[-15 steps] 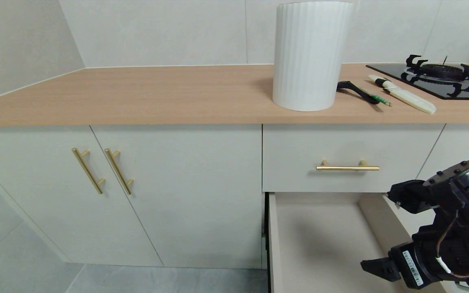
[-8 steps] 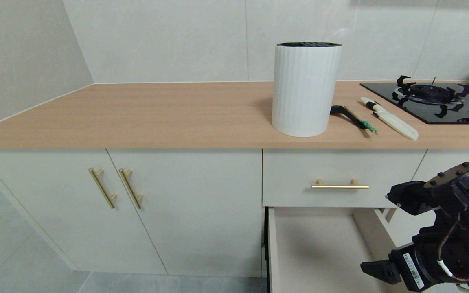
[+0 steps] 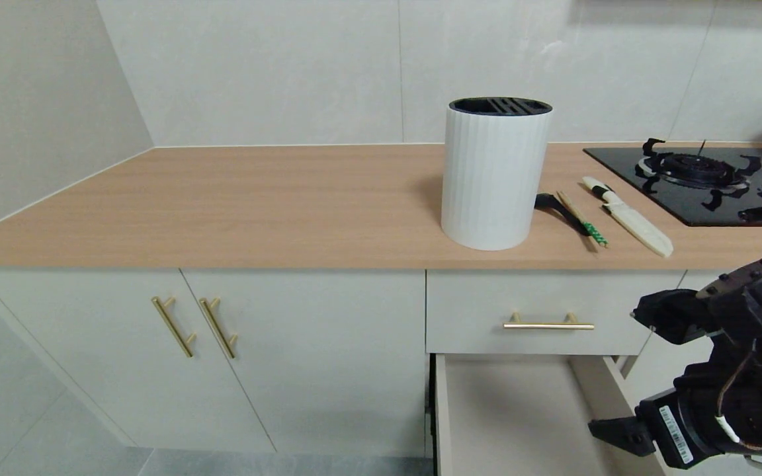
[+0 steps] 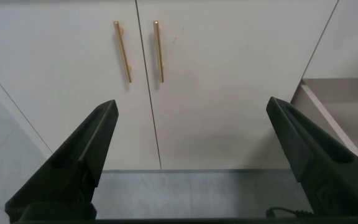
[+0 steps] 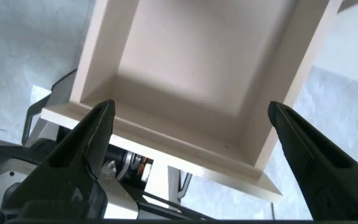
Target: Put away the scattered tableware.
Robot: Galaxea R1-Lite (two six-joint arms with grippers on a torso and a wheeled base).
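**Tableware lying loose on the counter, both arms waiting low by the open drawer**

The scattered pieces are sitting on the wood-grain counter [image 3: 255, 205], between the white holder [image 3: 495, 178] and the black glass stove [image 3: 698, 175]: a black utensil [image 3: 556, 208], partly hidden behind the holder; a pair of chopsticks [image 3: 581, 220], thin pale sticks with green banding at the near end; and a knife [image 3: 629, 217], cream-coloured, long and tapering, with a dark band near the handle.

The holder is standing upright, a ribbed white cylinder with a black slotted top. Below the counter edge, a drawer [image 3: 442, 410] is hanging open, smooth beige inside.

Handling, as a guess: all three pieces are looking light and stiff. The chopsticks are lying flat and close together, so they are probably going to roll or split; pinching both across the middle seems safest. The knife is likely smooth and slippery; taking it near the banded handle end is looking best. The black utensil is touching or nearly touching the holder, so grabbing its free end makes sense.

The right gripper [image 5: 188, 162] is hovering over the open drawer, its jaws standing wide apart and holding nothing. The left gripper [image 4: 191, 162] is facing the matte cabinet doors [image 4: 185, 93] with their brass handles [image 4: 158, 51], its jaws also spread and holding nothing.
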